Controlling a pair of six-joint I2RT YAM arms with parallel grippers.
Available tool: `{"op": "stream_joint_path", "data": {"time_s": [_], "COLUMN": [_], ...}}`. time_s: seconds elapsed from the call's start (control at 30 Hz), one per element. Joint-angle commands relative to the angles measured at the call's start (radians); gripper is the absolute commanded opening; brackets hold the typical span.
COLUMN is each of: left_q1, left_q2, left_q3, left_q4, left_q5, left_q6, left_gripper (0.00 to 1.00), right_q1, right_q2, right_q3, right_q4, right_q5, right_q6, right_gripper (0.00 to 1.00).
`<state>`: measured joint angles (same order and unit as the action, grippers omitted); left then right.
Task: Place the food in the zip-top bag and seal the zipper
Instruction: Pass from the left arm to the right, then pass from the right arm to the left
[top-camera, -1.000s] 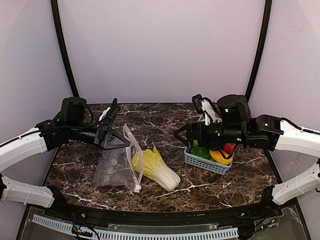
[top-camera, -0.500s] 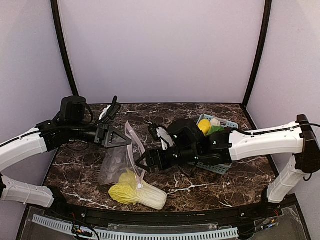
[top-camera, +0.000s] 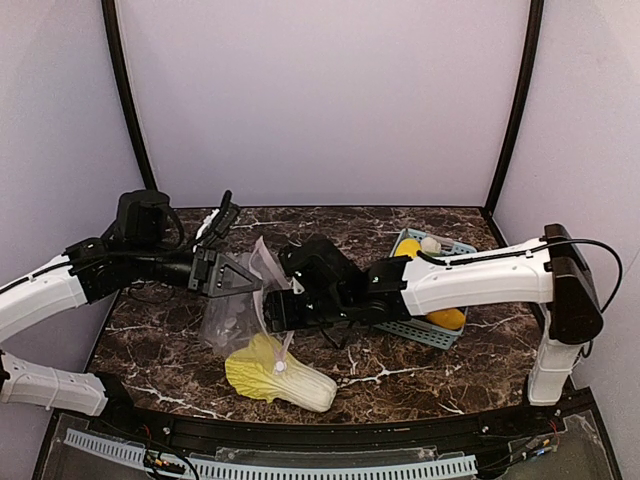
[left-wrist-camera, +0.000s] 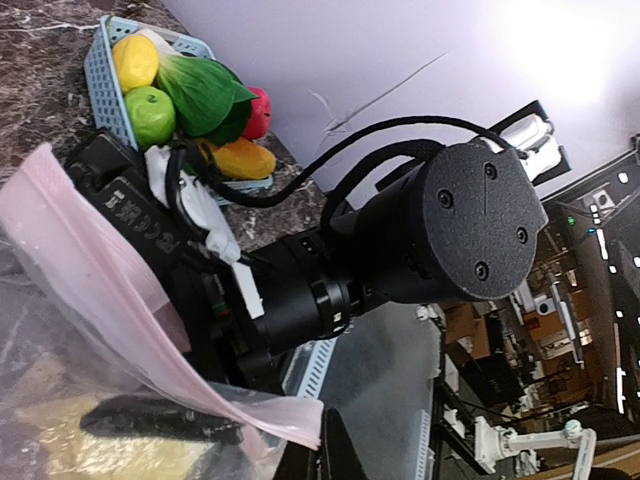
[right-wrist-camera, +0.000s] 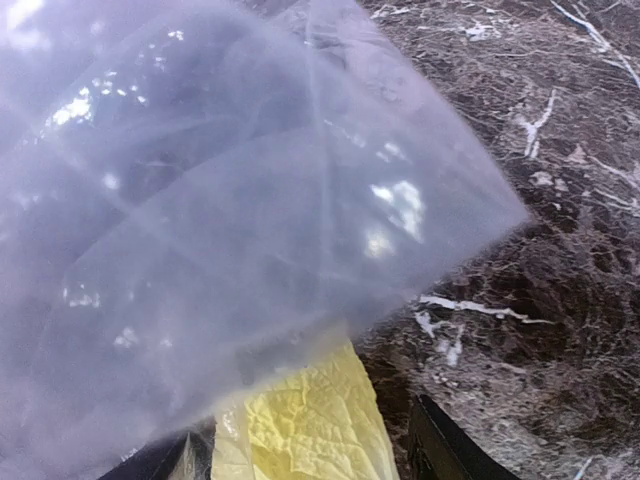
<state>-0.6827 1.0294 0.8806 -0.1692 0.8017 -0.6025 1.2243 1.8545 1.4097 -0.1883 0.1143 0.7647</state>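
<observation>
My left claw (top-camera: 228, 272) is pinched on the mouth edge of the bag (top-camera: 228, 318), holding its pink strip (left-wrist-camera: 95, 255) raised off the table (top-camera: 440, 375). My right claw (top-camera: 272, 310) sits at that mouth, fingers (right-wrist-camera: 447, 447) spread apart, gripping nothing. The cabbage (top-camera: 285, 378) lies just below, its leafy end under plastic; whether inside or beneath, I cannot tell.

The blue basket (top-camera: 405, 328), to the right, holds a lemon (left-wrist-camera: 134, 60), green apple (left-wrist-camera: 150, 113), pepper (left-wrist-camera: 243, 158), red fruit (left-wrist-camera: 261, 108) and leafy green (left-wrist-camera: 205, 92).

Surface: dark marble. Walls (top-camera: 320, 100): pale lilac. Label (left-wrist-camera: 127, 207) on my right claw: unreadable.
</observation>
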Motion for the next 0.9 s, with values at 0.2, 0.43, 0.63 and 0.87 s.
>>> {"op": "stream_joint_path", "data": {"time_s": [0.2, 0.43, 0.63, 0.87], "left_q1": [-0.005, -0.005, -0.016, -0.060], "left_q2": [0.027, 0.061, 0.064, 0.066], "left_q3": [0.253, 0.278, 0.203, 0.151], "left_q4": [-0.542, -0.590, -0.425, -0.327], "left_q5": [-0.380, -0.464, -0.396, -0.414], "left_q6": [0.265, 0.258, 0.148, 0.084], "left_gripper": [0.01, 0.01, 0.15, 0.57], "right_q1": [-0.028, -0.037, -0.019, -0.012], "right_q2": [-0.090, -0.118, -0.075, -0.022], "right_q3": [-0.086, -0.092, 0.015, 0.105], "right_q4": [-0.158, -0.146, -0.149, -0.183], "right_q5": [0.227, 0.239, 0.282, 0.357], "right_q6": [0.118, 0.109, 0.072, 0.092], "right_gripper": [0.40, 0.09, 0.00, 0.00]}}
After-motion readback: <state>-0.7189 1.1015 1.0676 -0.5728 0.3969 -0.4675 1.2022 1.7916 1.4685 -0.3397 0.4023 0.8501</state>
